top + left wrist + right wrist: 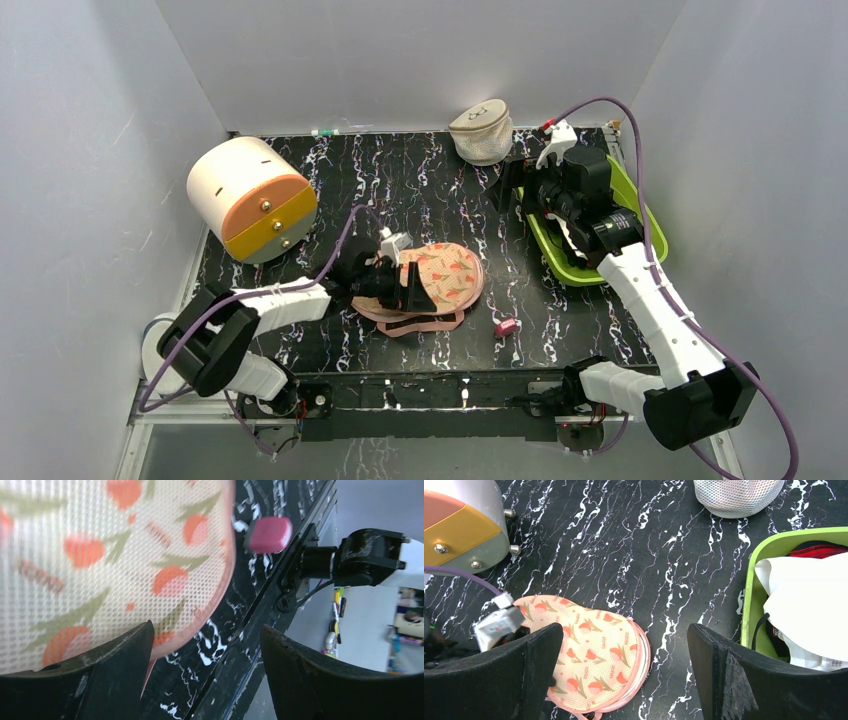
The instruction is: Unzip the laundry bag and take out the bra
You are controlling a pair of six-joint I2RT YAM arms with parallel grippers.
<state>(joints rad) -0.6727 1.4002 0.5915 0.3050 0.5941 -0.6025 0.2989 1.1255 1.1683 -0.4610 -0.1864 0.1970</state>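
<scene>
Small red lettering on the peach, tulip-printed mesh laundry bag (pixel 594 650) is too blurred to read. The bag lies flat on the black, white-veined table (pixel 430 180), which is enclosed by white walls (pixel 400 60). The left gripper (pixel 207 630) stands open over the bag's left end, gripping nothing. The right gripper (pixel 624 630), wide open and empty, hovers beside the lime-green plastic tray (pixel 749 580), where some white things lie.

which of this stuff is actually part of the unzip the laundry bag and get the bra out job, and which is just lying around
Part of the job:
laundry bag
bra, still inside the laundry bag

Just lying about:
beige mesh pouch
round white and orange drum
small pink block
red cloth in the tray
</scene>
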